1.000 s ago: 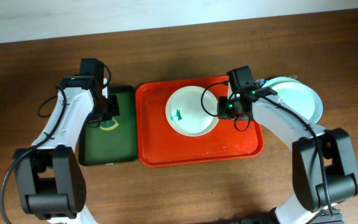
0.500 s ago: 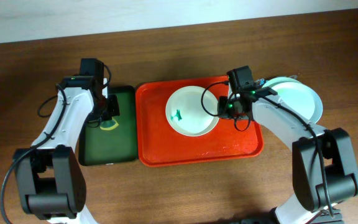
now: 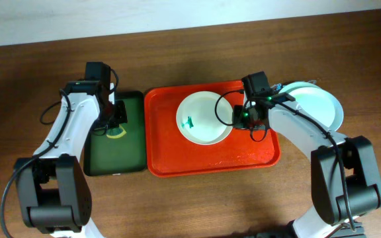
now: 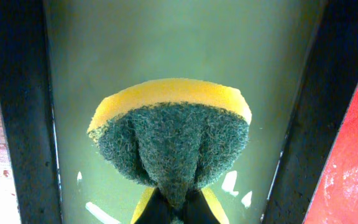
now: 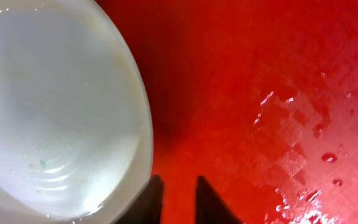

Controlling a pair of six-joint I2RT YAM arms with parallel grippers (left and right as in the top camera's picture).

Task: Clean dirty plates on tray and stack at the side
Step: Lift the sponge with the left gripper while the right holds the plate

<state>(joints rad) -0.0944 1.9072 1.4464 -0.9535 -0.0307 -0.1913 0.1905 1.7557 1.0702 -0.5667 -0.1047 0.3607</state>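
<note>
– Sitting where, the dirty plate [image 3: 204, 119]?
– On the upper middle of the red tray [image 3: 210, 162], flat, with a small teal smear [image 3: 189, 122] left of its centre
– And the right hand [image 5: 178, 182]?
– Low over the tray, at the plate's right rim. Its fingers stand only a narrow way apart, and the wrist view shows bare red tray in the gap; the rim curves just beside the left finger, and I can't tell whether they touch. Nothing is held
– Anything else on the tray?
– Water drops [image 5: 291, 162] and wet patches to the right of the hand
– The other plates [image 3: 319, 106]?
– White, lying on the tabletop [image 3: 190, 205] just past the tray's upper right corner, partly under the right arm. How many are stacked there I can't tell
– The left hand [image 4: 173, 210]?
– Closed tight on a sponge [image 4: 173, 137], yellow with a green scouring face, pinched so it bulges. It hangs over the dark green tray [image 3: 114, 158], which lies right beside the red one on its left
</note>
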